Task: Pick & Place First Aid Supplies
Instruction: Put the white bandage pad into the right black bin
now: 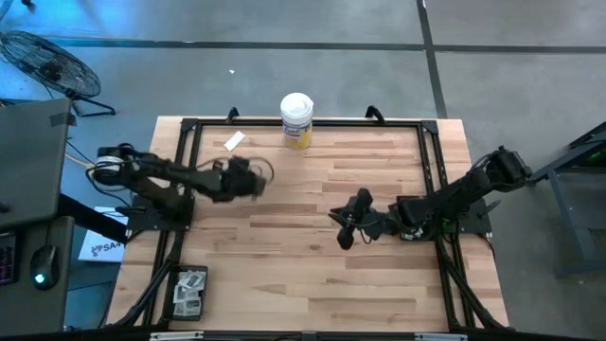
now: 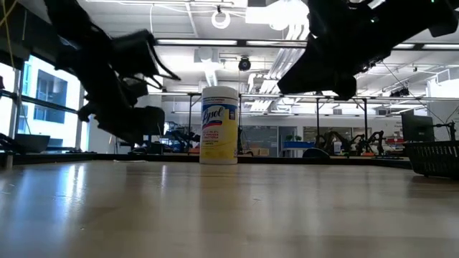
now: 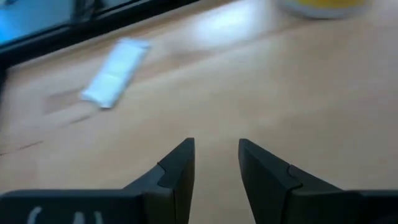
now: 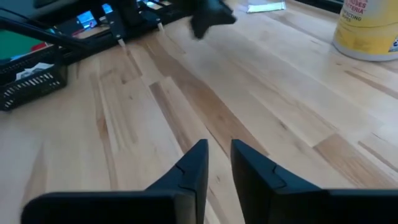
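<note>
A narrow white packet [image 1: 235,141] of the first aid supplies lies flat on the wooden table near its far left corner; it also shows in the left wrist view [image 3: 115,71] and the right wrist view [image 4: 266,7]. My left gripper [image 1: 258,175] hovers a little to the near right of it, open and holding nothing [image 3: 216,155]. My right gripper [image 1: 343,227] hangs over the table's middle right, its fingers a narrow gap apart with nothing between them [image 4: 219,155]. Both arms are clear of the tabletop in the low view.
A tall white canister with a yellow label [image 1: 296,118] stands at the far edge's middle [image 2: 219,125]. A small black basket [image 1: 187,292] holding flat packets sits at the near left corner [image 4: 31,81]. Bare wood lies between the two grippers.
</note>
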Tool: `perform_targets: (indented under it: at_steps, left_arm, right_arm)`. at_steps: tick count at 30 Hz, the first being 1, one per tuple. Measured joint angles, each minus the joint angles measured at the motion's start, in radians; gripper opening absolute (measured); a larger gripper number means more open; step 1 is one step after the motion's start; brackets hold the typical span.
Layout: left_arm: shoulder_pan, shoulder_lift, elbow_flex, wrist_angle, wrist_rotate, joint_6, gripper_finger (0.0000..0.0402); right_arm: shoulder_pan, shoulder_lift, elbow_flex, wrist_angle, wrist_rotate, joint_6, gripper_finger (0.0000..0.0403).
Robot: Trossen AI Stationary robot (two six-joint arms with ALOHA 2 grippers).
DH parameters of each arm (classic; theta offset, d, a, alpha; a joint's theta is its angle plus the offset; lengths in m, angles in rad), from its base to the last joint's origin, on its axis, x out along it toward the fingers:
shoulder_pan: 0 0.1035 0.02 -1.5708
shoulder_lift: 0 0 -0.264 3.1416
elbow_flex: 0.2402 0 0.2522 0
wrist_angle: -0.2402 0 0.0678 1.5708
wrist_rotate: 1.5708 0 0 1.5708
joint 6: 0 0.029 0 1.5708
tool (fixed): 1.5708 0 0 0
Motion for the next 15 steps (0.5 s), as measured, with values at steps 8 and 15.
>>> perform_targets:
  at_steps: [8,15]
  left_arm:
    - [0.368,0.000,0.000,0.063,0.149,0.123,0.0122]
    - [0.522,0.013,0.000,0.195,0.174,0.204,0.0122]
  right_arm:
    - [0.048,0.000,0.000,0.008,0.023,-0.066,0.0050]
    - [0.059,0.000,0.000,0.008,0.055,-0.071,0.0039]
